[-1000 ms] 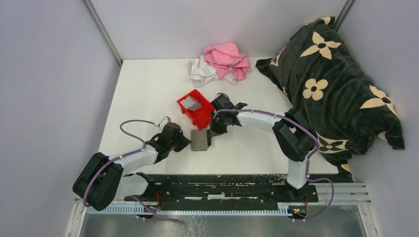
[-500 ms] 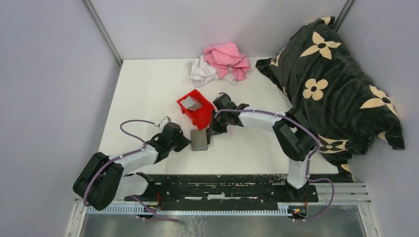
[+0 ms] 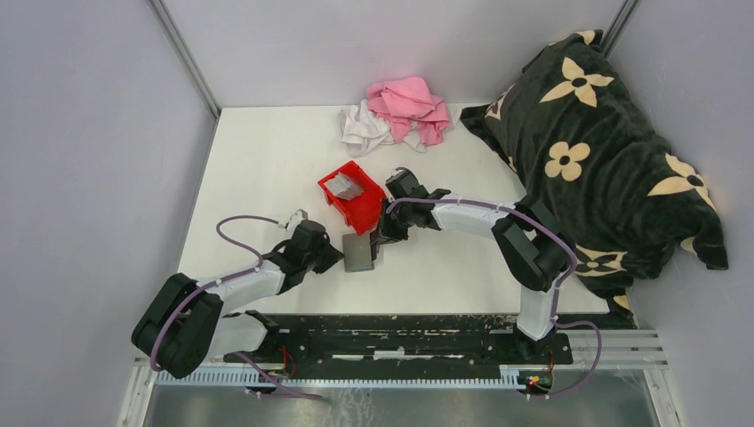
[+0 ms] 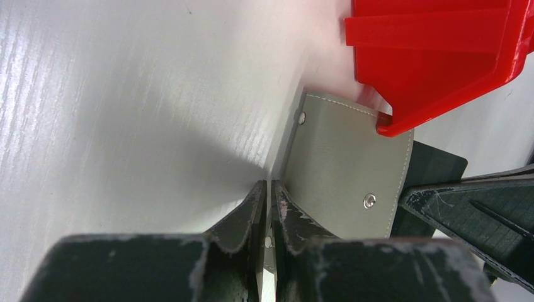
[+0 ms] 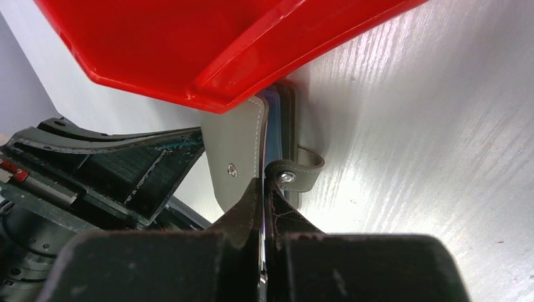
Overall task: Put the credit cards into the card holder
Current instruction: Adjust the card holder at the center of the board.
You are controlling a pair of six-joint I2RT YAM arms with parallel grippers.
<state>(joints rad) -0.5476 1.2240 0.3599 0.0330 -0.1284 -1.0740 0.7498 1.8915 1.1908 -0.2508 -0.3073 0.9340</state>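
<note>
Around: pink cloth (image 3: 407, 102) + white cloth (image 3: 363, 129) bunched at far edge of counter (image 3: 267, 160), touching each other; black flowered blanket (image 3: 596, 133) heaped on right, lapping over counter's right edge
In the way: red bin (image 3: 366, 213) sits just far of card holder (image 3: 358, 253); bin's near corner overhangs holder's far edge and looks to touch it in L wrist view; in R wrist view bin wall fills the space right above holder
Bin contents: credit cards (image 3: 342, 185), grey stack, leaning in far-left part of bin
Card holder: mid counter, near side of bin, between the 2 hands; grey flap w/ snap stud shows in both wrist views, bluish inside seen edge-on in R wrist view
L hand (image 4: 265, 189): at holder's left side, fingers almost together w/ only a thin slit, holder's left edge pinched in it
R hand (image 5: 264, 184): at holder's right side, fingers fully together, tips at holder's open edge between flap and snap strap (image 5: 295, 173); can't tell if a layer is caught
Arms: L reaches in from near left, R bends in from right, both low over counter
</note>
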